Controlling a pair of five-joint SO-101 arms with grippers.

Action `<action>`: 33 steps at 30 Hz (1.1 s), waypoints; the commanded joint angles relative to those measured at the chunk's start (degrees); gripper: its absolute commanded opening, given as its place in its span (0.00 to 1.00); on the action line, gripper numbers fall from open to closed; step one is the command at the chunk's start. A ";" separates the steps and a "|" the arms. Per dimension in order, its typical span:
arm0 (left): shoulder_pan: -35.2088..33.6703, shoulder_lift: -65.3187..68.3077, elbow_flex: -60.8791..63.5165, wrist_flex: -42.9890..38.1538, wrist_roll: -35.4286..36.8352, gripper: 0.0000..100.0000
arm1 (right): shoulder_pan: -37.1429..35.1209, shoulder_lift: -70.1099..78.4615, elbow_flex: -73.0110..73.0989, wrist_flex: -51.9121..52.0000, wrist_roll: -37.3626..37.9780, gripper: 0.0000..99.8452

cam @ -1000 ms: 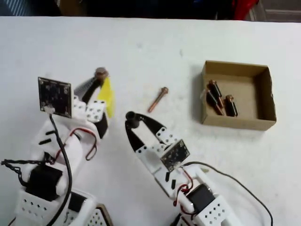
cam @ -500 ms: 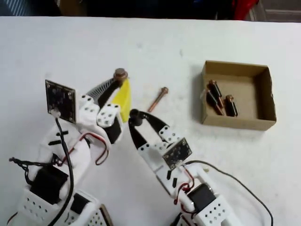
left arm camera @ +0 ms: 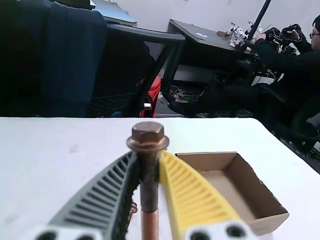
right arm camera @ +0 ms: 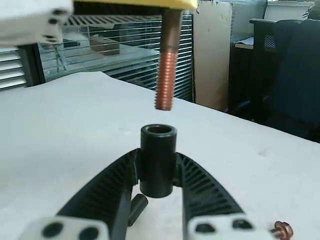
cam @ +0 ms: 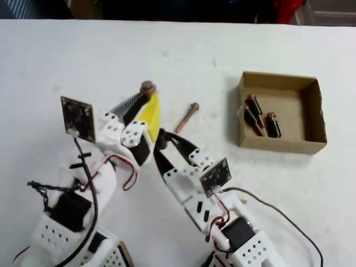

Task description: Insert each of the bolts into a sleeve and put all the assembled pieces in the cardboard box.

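Copper-coloured bolt stands upright, head on top, clamped between the grey and yellow fingers of the left gripper, left of centre in the high view. Its threaded end points down. Just right of it and lower in the frame, the right gripper is closed on a short black sleeve, held upright with its open mouth facing up.

In the right wrist view the bolt's tip hangs straight above that mouth, close but not touching, with both long axes vertical and nearly in line. The coming move turns on this: the bolt likely has to come straight down into the hole, and a slight tilt or sideways drift could catch the threads on the rim.

Further right, a loose bolt lies flat on the white table, angled toward the upper right, nearer the right arm. At the right of the frame sits the open cardboard box, with three assembled pieces lying inside near its left wall.

The table is white, matte and faintly scuffed. Behind it are dark chairs and slatted window blinds.
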 commanded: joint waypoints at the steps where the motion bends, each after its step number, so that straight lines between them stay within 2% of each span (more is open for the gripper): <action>1: 0.75 -1.01 0.53 -4.48 0.53 0.02 | 0.84 -0.57 0.79 -1.19 -0.53 0.02; 29: 0.92 -1.01 1.05 0.35 0.70 0.02 | 0.92 -0.57 0.79 -1.54 -0.97 0.02; 33: 3.74 -1.01 1.05 3.52 0.70 0.02 | 0.92 -0.66 0.79 -1.54 -0.97 0.02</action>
